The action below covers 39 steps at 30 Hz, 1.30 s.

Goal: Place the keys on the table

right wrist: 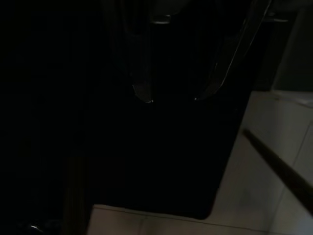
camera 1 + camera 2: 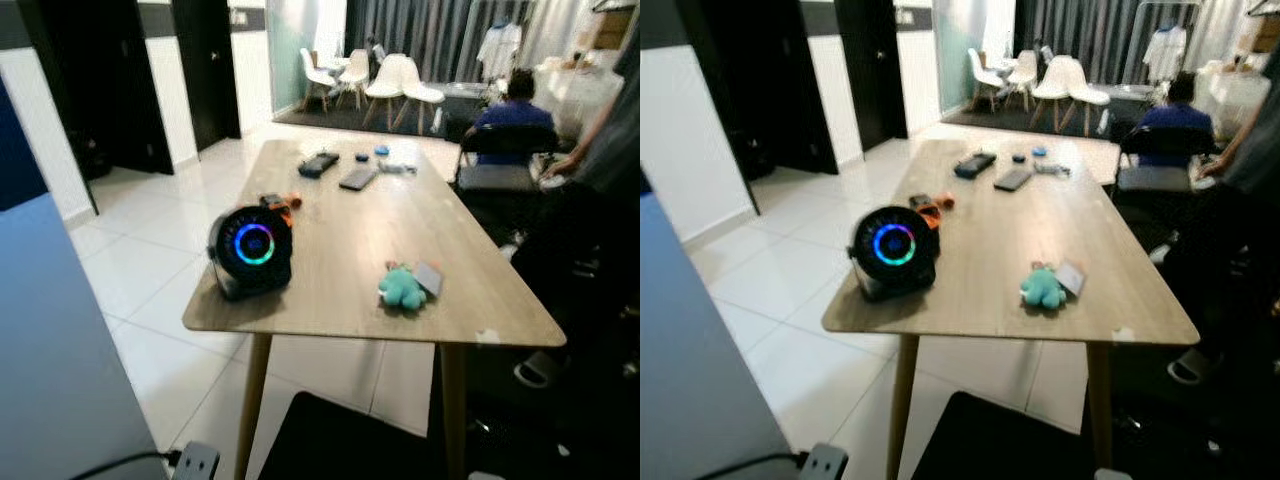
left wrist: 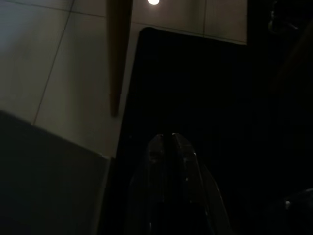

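A wooden table [image 2: 350,300] stands ahead of me. Near its front edge lies a green plush toy [image 2: 402,287] with a small grey tag [image 2: 429,277] beside it. A small orange and dark item [image 2: 282,203] lies behind a round black device with a glowing ring [image 2: 252,247]. The frames are too blurred to tell which of these is the keys. My left gripper [image 3: 171,142] hangs low over a black floor mat [image 3: 195,88], fingers pressed together. Above the same mat [image 1: 161,161], my right gripper [image 1: 171,99] has its fingertips apart with nothing between them.
Phones and a remote [image 2: 318,163] lie at the table's far end. A person in blue [image 2: 515,110] sits at the far right, and another person's arm [image 2: 600,130] reaches in. A grey-blue panel [image 2: 50,350] and a power strip [image 2: 195,462] are at my left.
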Motion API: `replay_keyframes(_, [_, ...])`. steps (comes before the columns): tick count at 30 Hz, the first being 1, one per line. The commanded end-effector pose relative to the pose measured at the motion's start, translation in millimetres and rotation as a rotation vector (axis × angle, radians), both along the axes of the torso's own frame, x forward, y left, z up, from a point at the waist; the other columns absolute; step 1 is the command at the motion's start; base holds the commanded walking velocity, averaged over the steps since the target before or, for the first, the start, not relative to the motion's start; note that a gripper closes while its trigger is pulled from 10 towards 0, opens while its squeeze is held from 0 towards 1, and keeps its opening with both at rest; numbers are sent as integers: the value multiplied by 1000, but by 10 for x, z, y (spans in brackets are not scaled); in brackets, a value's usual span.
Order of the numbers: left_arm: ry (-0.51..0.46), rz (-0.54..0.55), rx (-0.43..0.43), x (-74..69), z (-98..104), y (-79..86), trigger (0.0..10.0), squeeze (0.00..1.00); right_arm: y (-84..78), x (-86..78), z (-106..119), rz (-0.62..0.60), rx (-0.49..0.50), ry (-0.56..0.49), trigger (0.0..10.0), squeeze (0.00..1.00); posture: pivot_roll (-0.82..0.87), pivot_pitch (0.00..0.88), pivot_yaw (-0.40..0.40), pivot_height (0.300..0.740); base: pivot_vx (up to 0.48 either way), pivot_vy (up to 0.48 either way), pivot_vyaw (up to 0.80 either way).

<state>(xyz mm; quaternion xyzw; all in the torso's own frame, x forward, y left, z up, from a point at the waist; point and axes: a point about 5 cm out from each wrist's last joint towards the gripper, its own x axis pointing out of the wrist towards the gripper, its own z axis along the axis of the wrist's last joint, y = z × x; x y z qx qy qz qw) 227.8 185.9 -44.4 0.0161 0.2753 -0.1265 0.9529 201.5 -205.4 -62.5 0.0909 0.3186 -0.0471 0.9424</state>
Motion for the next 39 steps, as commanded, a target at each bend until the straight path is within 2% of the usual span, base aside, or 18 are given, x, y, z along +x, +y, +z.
replay_keyframes(1, [15, 8, 8, -47, -28, 35, 10000, 0, 1, -49, -28, 18, -11, 18, 10000, 0, 31, 32, 8, 740, 0, 0, 800])
replay_keyframes(20, [9, -8, -2, -33, -25, -32, 10000, 0, 11, -60, -35, 24, -9, 18, 10000, 0, 30, 31, 13, 740, 0, 0, 780])
replay_keyframes(30, [16, -4, -12, -44, -32, -23, 10000, 0, 29, -94, -62, 42, 5, 41, 10000, 0, 30, 22, 10, 740, 0, 0, 0])
replay_keyframes(39, [28, 28, -23, -68, -36, 83, 10000, 0, 7, -110, -72, 31, 2, 53, 10000, 0, 28, 14, 9, 740, -118, 0, 0])
